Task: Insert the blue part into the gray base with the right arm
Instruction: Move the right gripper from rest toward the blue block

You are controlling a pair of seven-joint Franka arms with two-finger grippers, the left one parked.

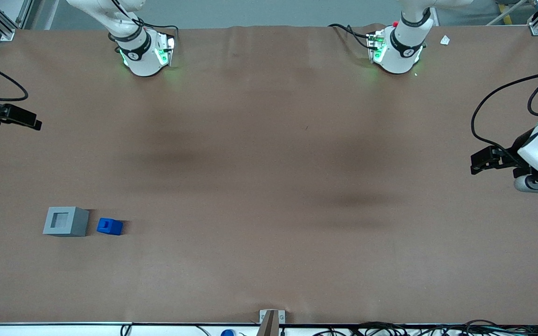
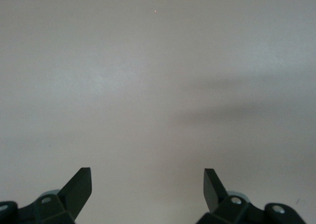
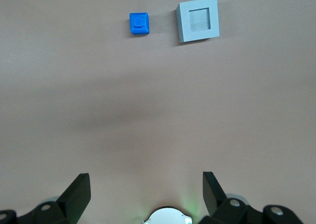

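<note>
Two pieces matter here, and neither has been touched: the blue part [image 1: 109,226] and the gray base [image 1: 66,221] sit side by side on the brown table [image 1: 269,186], close together but with a narrow strip of table showing between them. The blue part rests flat with its notched face up, and the gray base shows its darker square recess [image 3: 200,19] open and empty.

The right arm's claw [image 1: 14,116] hangs at the working arm's end of the table, well apart from both pieces and farther from the front camera than they are. In the right wrist view the claw [image 3: 146,192] has its two fingers [image 3: 79,192] spread wide with nothing between them, and it looks down on bare table, with the blue part [image 3: 138,23] and the gray base [image 3: 198,20] lying well ahead of the fingertips. From the claw, the blue part lies a little nearer than the gray base.

Judged from this layout, the task stands at its very start. Nothing is picked up, nothing is inserted. What is left seems to be everything: bringing the claw over the blue part, closing on it, lifting it, carrying it the short way to the gray base, lining it up with the recess and pressing it in.
</note>
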